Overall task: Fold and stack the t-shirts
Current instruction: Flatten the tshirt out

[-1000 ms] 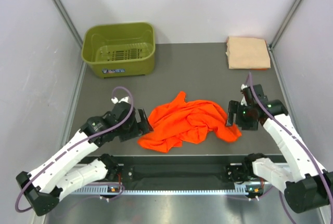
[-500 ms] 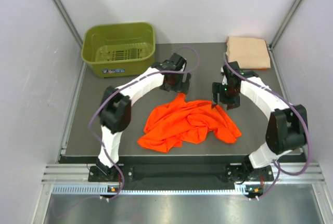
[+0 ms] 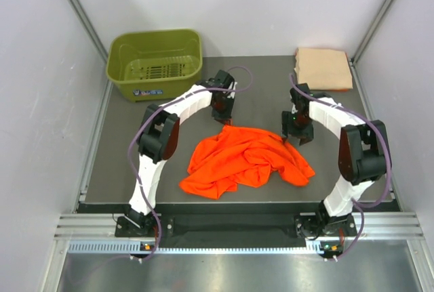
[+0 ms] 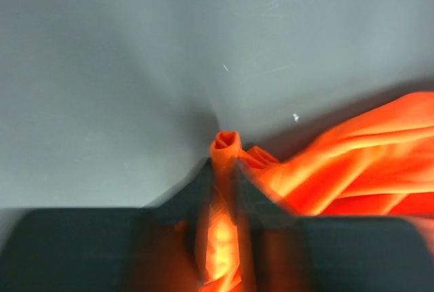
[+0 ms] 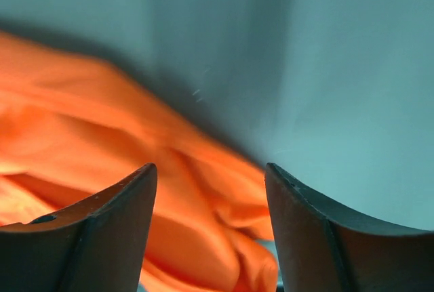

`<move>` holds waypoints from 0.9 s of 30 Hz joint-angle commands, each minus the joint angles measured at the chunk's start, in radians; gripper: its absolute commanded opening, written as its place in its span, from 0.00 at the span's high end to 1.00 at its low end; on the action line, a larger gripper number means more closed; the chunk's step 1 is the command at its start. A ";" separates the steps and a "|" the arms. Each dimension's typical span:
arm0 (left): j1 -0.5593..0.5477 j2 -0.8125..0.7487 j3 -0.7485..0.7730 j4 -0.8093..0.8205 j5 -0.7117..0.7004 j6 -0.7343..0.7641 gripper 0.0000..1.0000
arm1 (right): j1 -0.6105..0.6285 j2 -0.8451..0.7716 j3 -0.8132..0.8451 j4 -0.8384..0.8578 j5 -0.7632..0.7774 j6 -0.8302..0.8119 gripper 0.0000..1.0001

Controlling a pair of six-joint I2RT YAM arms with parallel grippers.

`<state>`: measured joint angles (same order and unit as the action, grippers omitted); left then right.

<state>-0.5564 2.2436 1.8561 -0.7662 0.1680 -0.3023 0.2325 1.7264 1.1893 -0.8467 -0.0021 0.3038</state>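
The bright orange t-shirt [image 3: 244, 160] lies crumpled in the middle of the dark table. My left gripper [image 3: 224, 119] is at its far corner. In the left wrist view the left gripper [image 4: 224, 170] is shut on a bunched fold of the orange t-shirt [image 4: 352, 163]. My right gripper [image 3: 297, 136] hovers at the cloth's far right edge. The right wrist view shows the right gripper [image 5: 210, 167] open, with the orange t-shirt [image 5: 102, 143] below and between its fingers, untouched. The pale peach t-shirt [image 3: 323, 68] lies folded flat at the back right corner.
An olive-green plastic basket [image 3: 156, 85] stands at the back left, with nothing in it. White walls with metal rails enclose the table on three sides. Bare dark table [image 3: 264, 95] lies between the two grippers.
Both arms have swung from the near side out to the shirt's far edge. The left gripper has gone from open to shut on the cloth's corner. The right jaws narrowed slightly.
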 commanded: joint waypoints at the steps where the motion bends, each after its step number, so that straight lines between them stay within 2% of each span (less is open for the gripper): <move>1: 0.000 -0.041 -0.023 0.030 0.067 -0.018 1.00 | -0.045 -0.019 -0.029 0.066 0.005 -0.018 0.36; 11: 0.041 -0.292 -0.080 -0.013 -0.145 -0.044 1.00 | -0.048 0.032 -0.066 0.120 -0.093 -0.054 0.39; 14: 0.039 -0.346 -0.092 -0.053 -0.200 -0.096 1.00 | -0.041 0.041 -0.076 0.136 -0.102 -0.066 0.50; 15: 0.038 -0.358 -0.094 -0.065 -0.252 -0.113 1.00 | -0.032 0.047 -0.074 0.146 -0.111 -0.069 0.63; 17: 0.035 -0.384 -0.107 -0.073 -0.281 -0.144 1.00 | -0.016 0.062 -0.059 0.150 -0.133 -0.071 0.79; 18: 0.030 -0.388 -0.106 -0.073 -0.300 -0.152 1.00 | -0.013 0.062 -0.051 0.153 -0.130 -0.066 0.95; 19: 0.026 -0.372 -0.103 -0.070 -0.315 -0.156 1.00 | -0.010 0.064 -0.022 0.153 -0.119 -0.054 1.00; 21: 0.004 -0.340 -0.058 -0.088 -0.337 -0.172 1.00 | -0.010 0.065 0.022 0.141 -0.090 -0.039 1.00; 25: -0.074 -0.193 0.041 -0.093 -0.413 -0.193 1.00 | -0.009 0.105 0.237 0.075 0.104 -0.020 1.00; 26: -0.083 -0.159 0.096 -0.097 -0.398 -0.195 0.97 | -0.010 0.116 0.274 0.046 0.131 -0.023 1.00; 27: -0.094 -0.126 0.129 -0.108 -0.381 -0.199 0.88 | -0.010 0.130 0.309 0.034 0.151 -0.028 1.00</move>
<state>-0.6006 2.0449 1.9030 -0.8486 -0.1860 -0.4770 0.2157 1.8427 1.3533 -0.7815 0.0090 0.2661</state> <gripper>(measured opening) 0.104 0.010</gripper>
